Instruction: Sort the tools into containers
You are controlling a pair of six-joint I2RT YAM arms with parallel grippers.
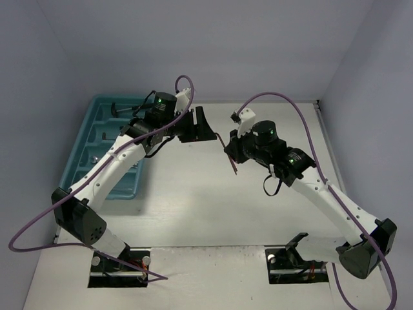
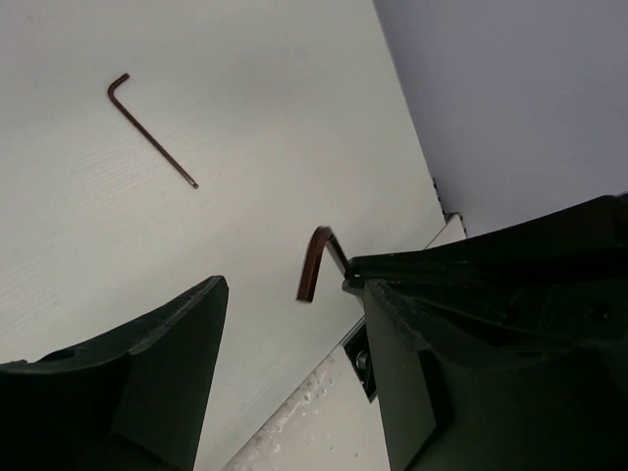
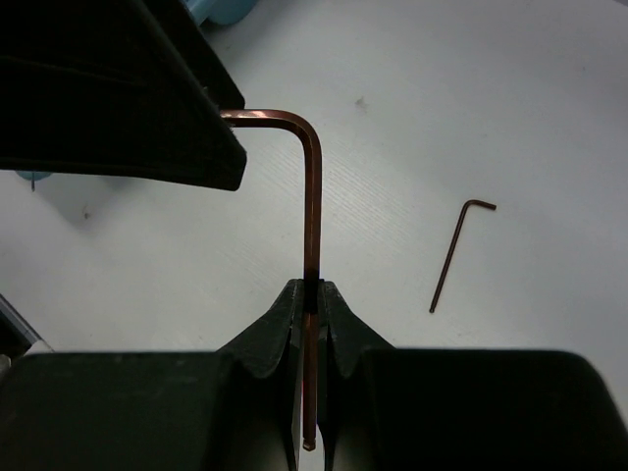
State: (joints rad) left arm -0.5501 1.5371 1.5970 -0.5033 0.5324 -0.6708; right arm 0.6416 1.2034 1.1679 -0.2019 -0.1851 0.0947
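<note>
My right gripper (image 3: 312, 288) (image 1: 230, 150) is shut on the long shank of a thin reddish-brown L-shaped key (image 3: 312, 196) and holds it above the table. The key's bent short end (image 2: 314, 263) reaches in between the jaws of my left gripper (image 2: 291, 294) (image 1: 208, 133), close to one finger (image 2: 392, 324). The left gripper is open and holds nothing. A second thin L-shaped key (image 2: 152, 128) lies flat on the white table; it also shows in the right wrist view (image 3: 453, 253). The teal tray (image 1: 84, 152) stands at the far left, partly hidden by the left arm.
A dark-handled tool (image 1: 121, 111) lies in the tray's far compartment, with small items in others. Grey walls close in the back and both sides. The arm bases (image 1: 119, 268) sit at the near edge.
</note>
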